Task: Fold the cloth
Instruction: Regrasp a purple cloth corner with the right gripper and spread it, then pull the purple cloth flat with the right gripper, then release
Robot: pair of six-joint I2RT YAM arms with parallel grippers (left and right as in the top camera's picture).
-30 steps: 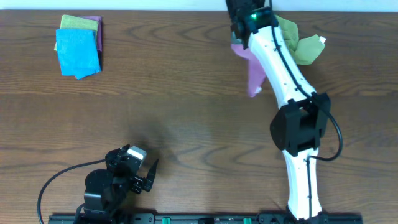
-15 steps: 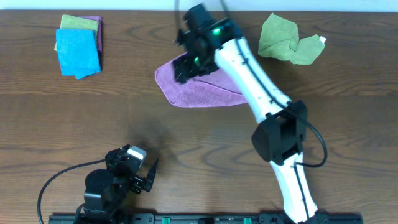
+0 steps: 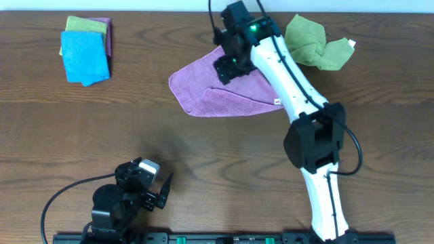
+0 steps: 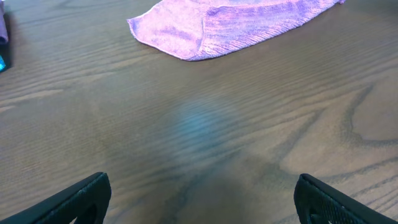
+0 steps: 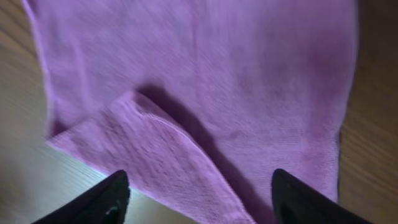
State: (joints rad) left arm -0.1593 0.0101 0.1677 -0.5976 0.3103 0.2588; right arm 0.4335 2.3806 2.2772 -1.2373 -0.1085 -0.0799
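Note:
The purple cloth (image 3: 217, 95) lies spread on the table left of centre, one corner folded over onto itself, with a small white tag (image 3: 277, 102) at its right edge. My right gripper (image 3: 225, 68) hovers over the cloth's far part. In the right wrist view its jaws (image 5: 199, 205) stand apart above the cloth (image 5: 249, 93) with nothing between them. My left gripper (image 3: 163, 192) rests near the front edge, wide open and empty (image 4: 199, 205). The cloth (image 4: 230, 28) shows far ahead of it.
A crumpled light-green cloth (image 3: 315, 42) lies at the back right, close to the right arm. At the back left sits a stack topped by a bright blue cloth (image 3: 85, 55) with a green one (image 3: 87, 25) beneath.
The right gripper swung the purple cloth from the back right toward the middle, opened and let it go. The cloth now lies flat, and the gripper has drawn back slightly to the right.

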